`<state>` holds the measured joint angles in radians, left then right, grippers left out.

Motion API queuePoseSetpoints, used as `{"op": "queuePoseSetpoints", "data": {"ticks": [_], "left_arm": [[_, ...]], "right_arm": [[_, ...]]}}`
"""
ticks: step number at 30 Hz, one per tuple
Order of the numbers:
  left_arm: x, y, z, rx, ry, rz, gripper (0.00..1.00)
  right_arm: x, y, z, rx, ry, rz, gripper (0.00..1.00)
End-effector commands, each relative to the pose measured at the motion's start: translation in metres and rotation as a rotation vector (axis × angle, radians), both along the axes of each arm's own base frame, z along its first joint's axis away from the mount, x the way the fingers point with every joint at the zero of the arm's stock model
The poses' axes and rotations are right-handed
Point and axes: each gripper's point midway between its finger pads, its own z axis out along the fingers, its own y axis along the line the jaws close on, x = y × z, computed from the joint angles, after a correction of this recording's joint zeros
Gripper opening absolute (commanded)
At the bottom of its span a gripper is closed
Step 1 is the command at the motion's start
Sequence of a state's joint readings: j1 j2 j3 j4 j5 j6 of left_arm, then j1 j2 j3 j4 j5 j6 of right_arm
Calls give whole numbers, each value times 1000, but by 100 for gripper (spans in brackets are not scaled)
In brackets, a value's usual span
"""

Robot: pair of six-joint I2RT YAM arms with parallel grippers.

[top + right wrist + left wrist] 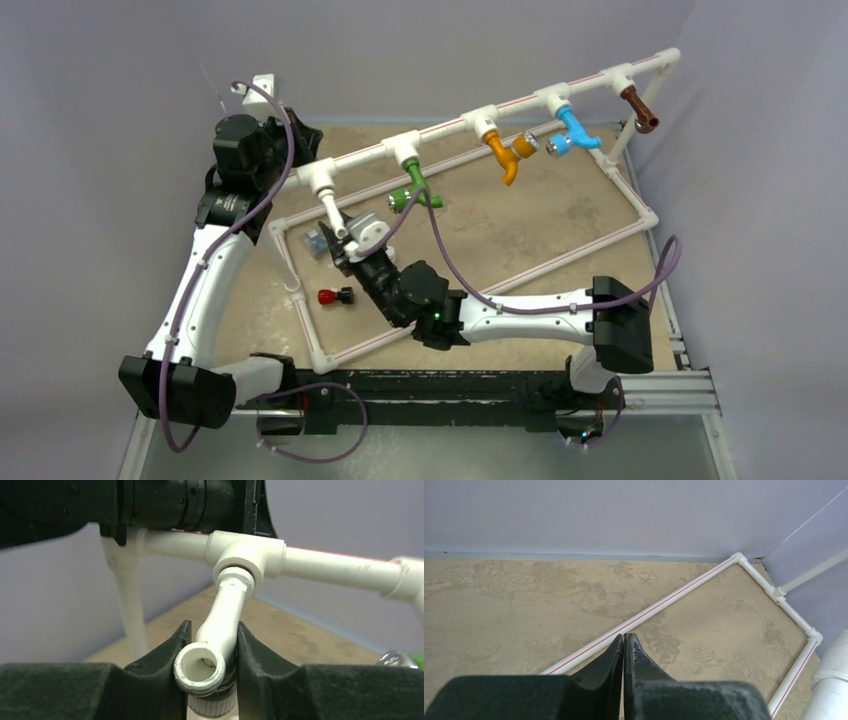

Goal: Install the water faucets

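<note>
White faucet [220, 620] hangs from the leftmost T fitting [246, 555] on the raised pipe [450, 128], collar end up in the fitting's lower outlet, open spout mouth pointing at the right wrist camera. Long axis tilted: runs from the fitting down and toward the near side, not plumb. Plain white plastic, bent body, chipped-looking rim at the mouth, ribbed knob just showing below. Depth of seating in the socket cannot be told.

Right gripper [213, 627] clamped on the white faucet, one finger on each side of its lower end, so the part sits directly between the jaws with the fitting up and ahead. Coming move judged as a push or twist along that tilted axis into the fitting. Right arm clearly the nearer one, reaching across to the left end of the pipe.

Left gripper [624, 637] closed with nothing between the fingers, looking over bare table [514, 610]; parked by the pipe's far left end in the top view.

Green faucet [412, 190], orange faucet [503, 152], blue faucet [573, 130] and brown faucet [638, 108] each sit in a fitting further right. Red-and-black piece [335, 296] lies loose on the table near the right arm
</note>
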<state>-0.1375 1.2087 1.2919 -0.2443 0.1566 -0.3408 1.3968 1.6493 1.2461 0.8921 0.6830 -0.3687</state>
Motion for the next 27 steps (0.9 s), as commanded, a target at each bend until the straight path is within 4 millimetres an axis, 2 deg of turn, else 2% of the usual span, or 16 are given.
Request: {"op": "queuePoseSetpoints", "data": {"ticks": [1, 5, 8, 12, 15, 17, 20, 21, 23, 27], "left_arm": [[-14, -3, -69, 10, 234, -30, 0], [-14, -3, -69, 9, 236, -29, 0], [-14, -3, -69, 8, 236, -31, 0], [-14, -4, -69, 6, 237, -33, 0], [-14, -4, -70, 6, 239, -35, 0], [-14, -4, -70, 6, 239, -36, 0], [-15, -4, -69, 6, 237, -35, 0], [-15, -4, -70, 6, 238, -35, 0], [-15, -4, -69, 6, 237, -36, 0], [-15, -4, -69, 6, 237, -35, 0]], "right_arm": [[-25, 5, 33, 585, 351, 233, 0], [-26, -12, 55, 939, 521, 328, 0], [-24, -20, 69, 1135, 633, 400, 0], [-24, -23, 89, 1312, 763, 517, 0], [-27, -23, 103, 1381, 833, 609, 0], [-30, -25, 112, 1390, 835, 653, 6], [-32, -28, 116, 1339, 795, 632, 26], [-32, -28, 114, 1315, 792, 616, 38], [-33, -30, 103, 1268, 802, 588, 52], [-36, -37, 94, 1174, 779, 550, 69]]}}
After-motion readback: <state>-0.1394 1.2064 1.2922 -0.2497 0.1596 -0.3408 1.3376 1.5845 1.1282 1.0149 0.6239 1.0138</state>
